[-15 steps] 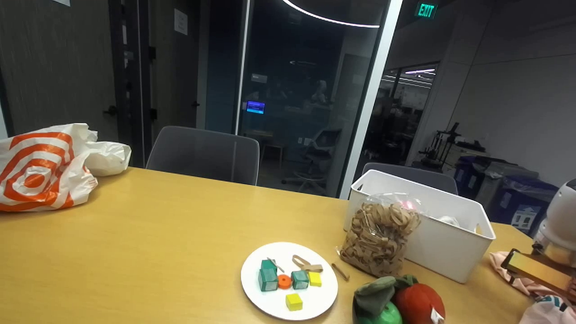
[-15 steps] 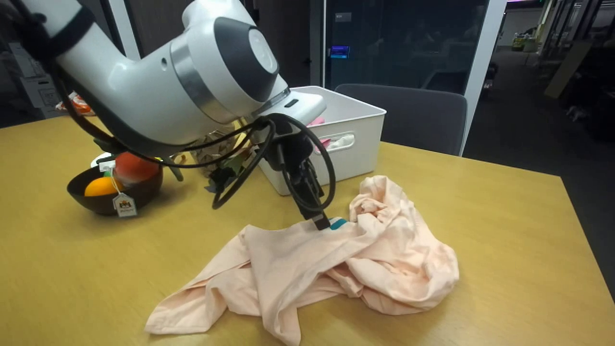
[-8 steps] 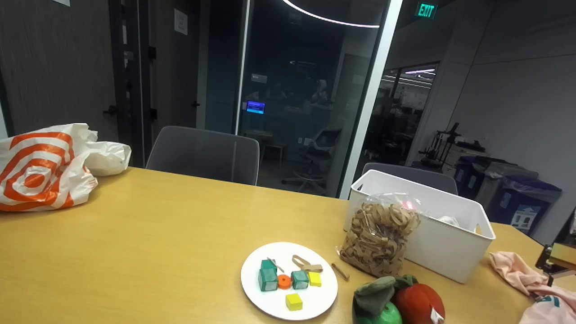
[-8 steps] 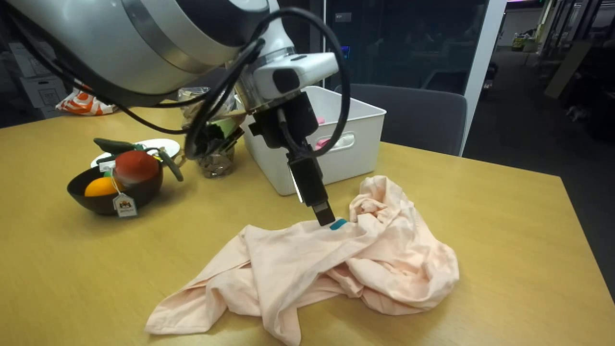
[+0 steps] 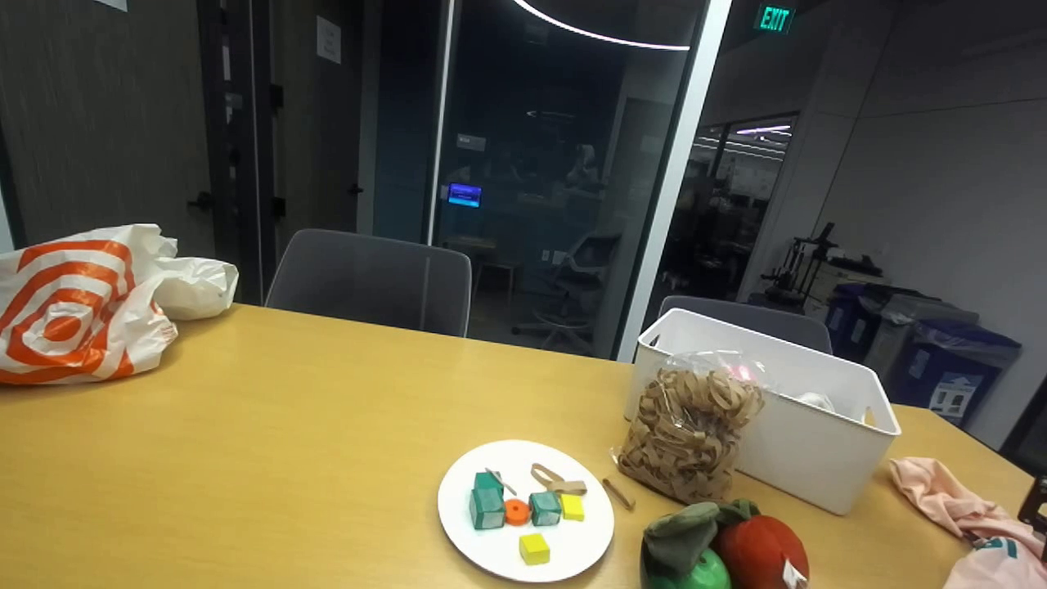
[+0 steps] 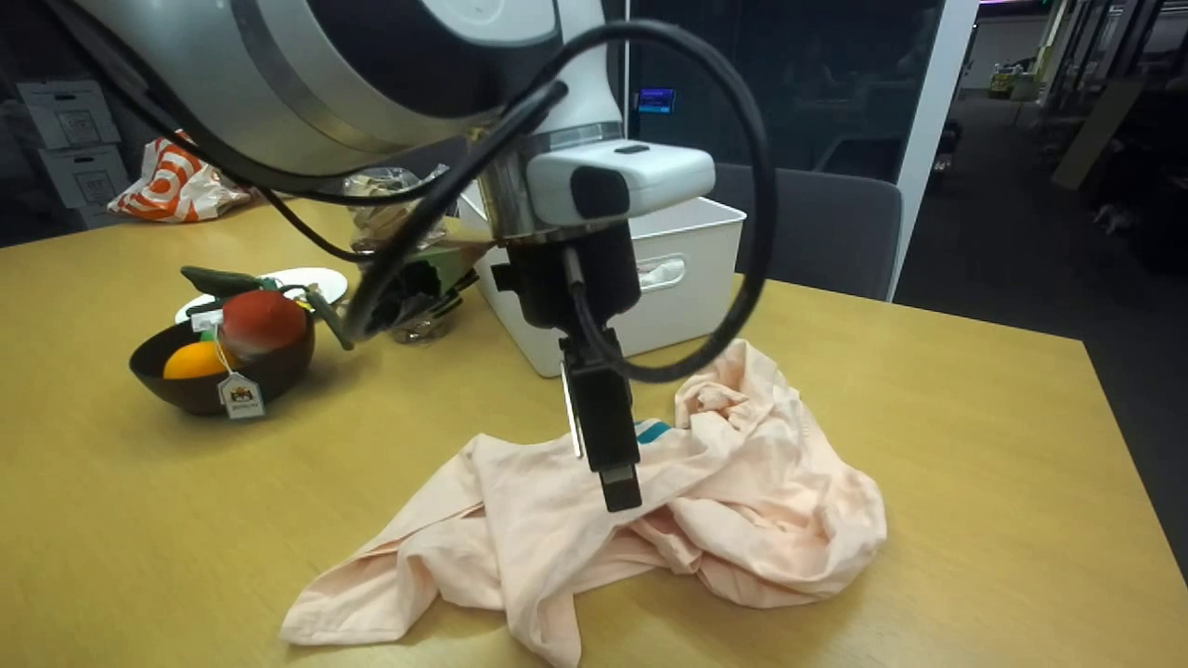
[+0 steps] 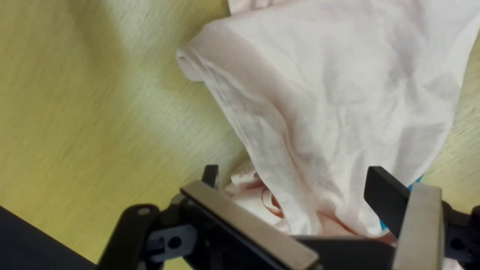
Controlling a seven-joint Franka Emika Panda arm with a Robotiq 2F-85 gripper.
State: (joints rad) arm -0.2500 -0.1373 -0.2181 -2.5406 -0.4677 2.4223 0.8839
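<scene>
Wrist view: the gripper enters from the lower edge, fingers spread wide apart. The pink cloth lies crumpled on the table, running from between the fingers toward the upper right.

In an exterior view, the arm reaches in from the upper left, bends, and directs the gripper steeply downward. The visible fingertip overlaps the middle of the cloth; contact cannot be determined.

In an exterior view, a small part of the gripper shows at the right edge, beside the cloth, which lies near the white bin.
</scene>
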